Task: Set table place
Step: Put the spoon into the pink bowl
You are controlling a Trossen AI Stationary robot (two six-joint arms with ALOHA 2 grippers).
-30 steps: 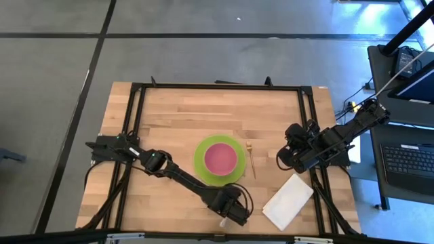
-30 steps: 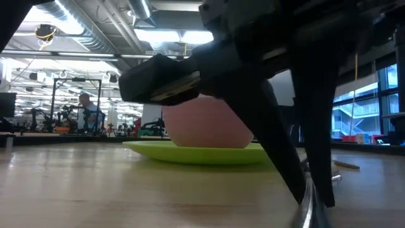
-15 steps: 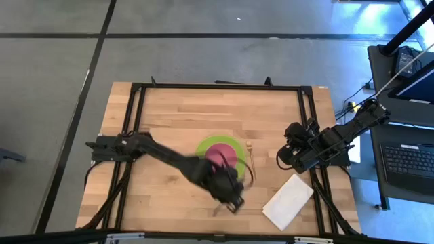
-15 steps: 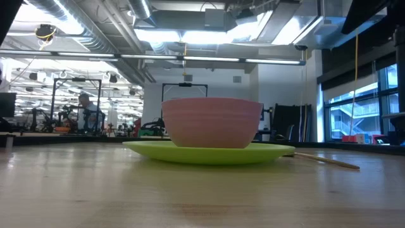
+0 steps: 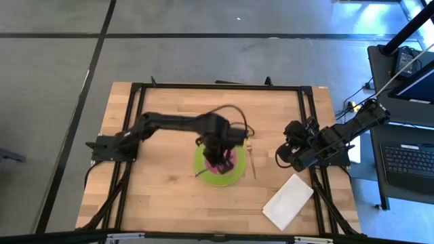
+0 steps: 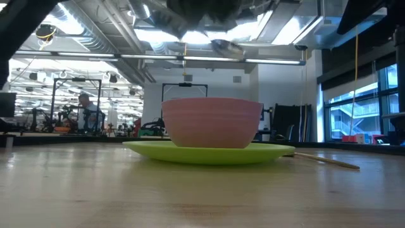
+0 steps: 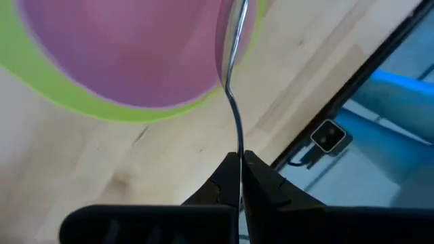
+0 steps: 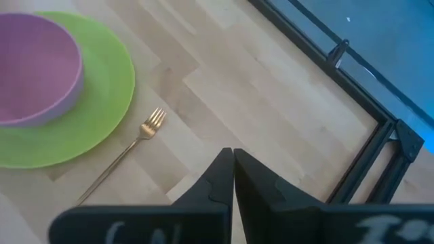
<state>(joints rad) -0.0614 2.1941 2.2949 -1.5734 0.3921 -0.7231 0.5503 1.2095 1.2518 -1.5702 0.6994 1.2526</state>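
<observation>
Landmark: green plate (image 5: 232, 177), set a bit right of centre on the table (image 5: 169, 115), nearer the front edge. Pink bowl (image 6: 212, 121) is seated on the plate. Left gripper (image 5: 218, 159) is held in the air directly above the bowl; its fingers (image 7: 261, 177) are pinched tight on the handle of a silver spoon (image 7: 234, 102), whose far end is seen over the bowl's rim. Gold fork (image 8: 125, 152) is laid flat just right of the plate, not touching it. White napkin (image 5: 287, 201) is placed further right and toward the front. Right gripper (image 5: 282, 158) is parked well right of the plate at the table's side rail, fingers (image 8: 258, 179) pressed together, nothing held.
</observation>
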